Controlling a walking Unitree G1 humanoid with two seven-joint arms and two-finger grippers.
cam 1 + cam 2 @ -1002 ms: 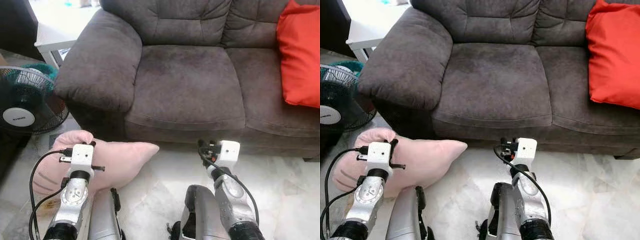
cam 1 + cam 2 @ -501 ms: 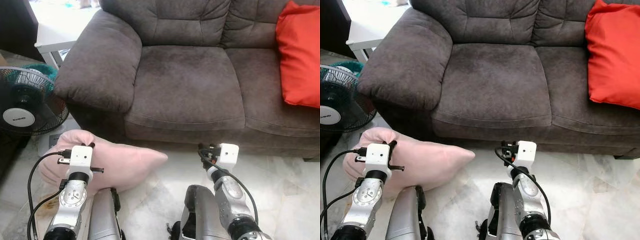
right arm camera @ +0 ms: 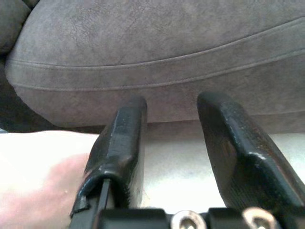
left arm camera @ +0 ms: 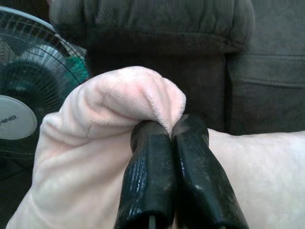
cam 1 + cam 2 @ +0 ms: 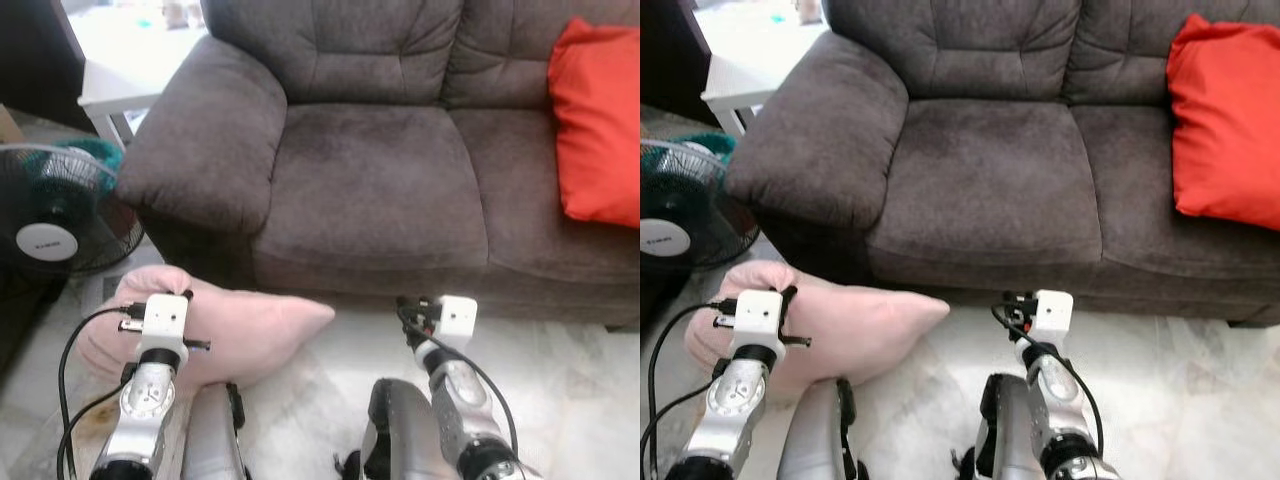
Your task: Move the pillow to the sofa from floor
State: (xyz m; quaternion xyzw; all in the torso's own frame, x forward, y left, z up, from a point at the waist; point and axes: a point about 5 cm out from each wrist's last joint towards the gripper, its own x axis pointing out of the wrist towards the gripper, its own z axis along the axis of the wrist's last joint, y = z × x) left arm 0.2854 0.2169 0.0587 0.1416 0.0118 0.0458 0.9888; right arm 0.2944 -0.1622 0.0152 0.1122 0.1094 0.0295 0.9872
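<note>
Left end effector (image 4: 164, 138) is pinching the pink pillow (image 5: 245, 325), low before the sofa's (image 5: 370, 180) left armrest.
Right end effector (image 3: 171, 138) is waiting, fingers apart; I'd lift well above the seat's front edge, since only a fold is clamped.

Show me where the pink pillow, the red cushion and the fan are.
pink pillow (image 5: 250, 325), left eye view, on its plush middle.
red cushion (image 5: 1225, 120), right eye view, on the centre of its face.
fan (image 5: 47, 241), left eye view, on the white hub.
</note>
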